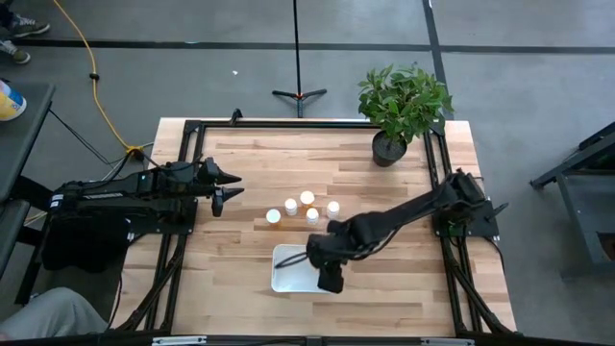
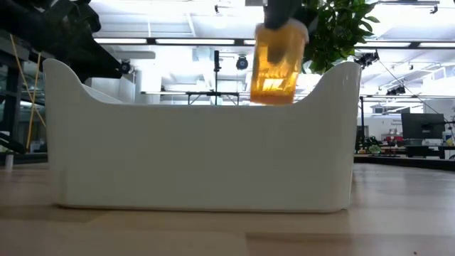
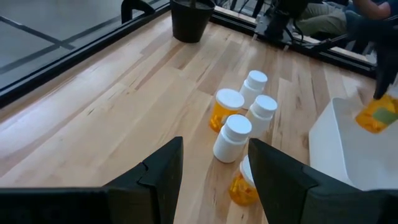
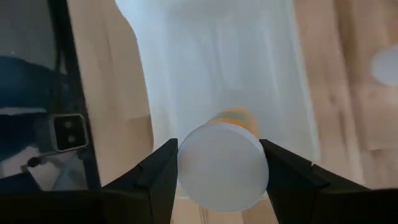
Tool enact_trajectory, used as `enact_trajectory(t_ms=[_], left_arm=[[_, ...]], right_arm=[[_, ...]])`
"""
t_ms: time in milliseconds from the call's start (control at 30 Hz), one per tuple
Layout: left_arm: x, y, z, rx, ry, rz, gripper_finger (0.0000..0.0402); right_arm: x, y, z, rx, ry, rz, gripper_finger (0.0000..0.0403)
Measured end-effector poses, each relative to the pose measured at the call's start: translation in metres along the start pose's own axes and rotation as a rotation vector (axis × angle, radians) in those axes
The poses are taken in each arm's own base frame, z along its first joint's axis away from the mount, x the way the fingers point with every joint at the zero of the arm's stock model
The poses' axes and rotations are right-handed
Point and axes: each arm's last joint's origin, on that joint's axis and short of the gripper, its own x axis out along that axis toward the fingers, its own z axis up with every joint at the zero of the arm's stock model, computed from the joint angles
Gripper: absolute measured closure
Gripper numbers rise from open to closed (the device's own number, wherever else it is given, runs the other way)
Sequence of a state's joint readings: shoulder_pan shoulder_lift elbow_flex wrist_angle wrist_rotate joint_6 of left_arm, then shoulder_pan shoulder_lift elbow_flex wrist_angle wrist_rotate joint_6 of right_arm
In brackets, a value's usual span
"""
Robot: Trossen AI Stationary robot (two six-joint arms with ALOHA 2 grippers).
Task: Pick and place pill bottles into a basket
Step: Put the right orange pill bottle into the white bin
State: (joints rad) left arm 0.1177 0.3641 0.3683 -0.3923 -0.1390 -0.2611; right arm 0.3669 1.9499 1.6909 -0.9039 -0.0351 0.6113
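Right gripper (image 4: pixel 217 163): jaws clamped on the white cap of one pill bottle (image 2: pixel 276 64), which is held tilted above the basket (image 2: pixel 199 153) (bottle base clear of the rim in the low view). Directly beneath the jaws the basket interior is seen. Five pill bottles (image 1: pixel 306 208) are grouped on the table (image 1: pixel 240 163) just beyond the basket. Left gripper (image 1: pixel 223 188): fingers spread, nothing held, well apart from the group.

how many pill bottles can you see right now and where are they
6. Five standing bottles cluster on the table beyond the basket; the held bottle hangs in the right gripper above the basket.
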Motion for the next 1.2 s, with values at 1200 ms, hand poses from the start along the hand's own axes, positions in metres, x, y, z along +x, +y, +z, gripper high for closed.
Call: enact_trajectory(t_ms=[1200], left_arm=[[0.0,0.0,0.0,-0.004,0.003,0.001,0.0186]], right_arm=[[0.027,-0.034,0.016,0.171,0.094,-0.028,0.0204]])
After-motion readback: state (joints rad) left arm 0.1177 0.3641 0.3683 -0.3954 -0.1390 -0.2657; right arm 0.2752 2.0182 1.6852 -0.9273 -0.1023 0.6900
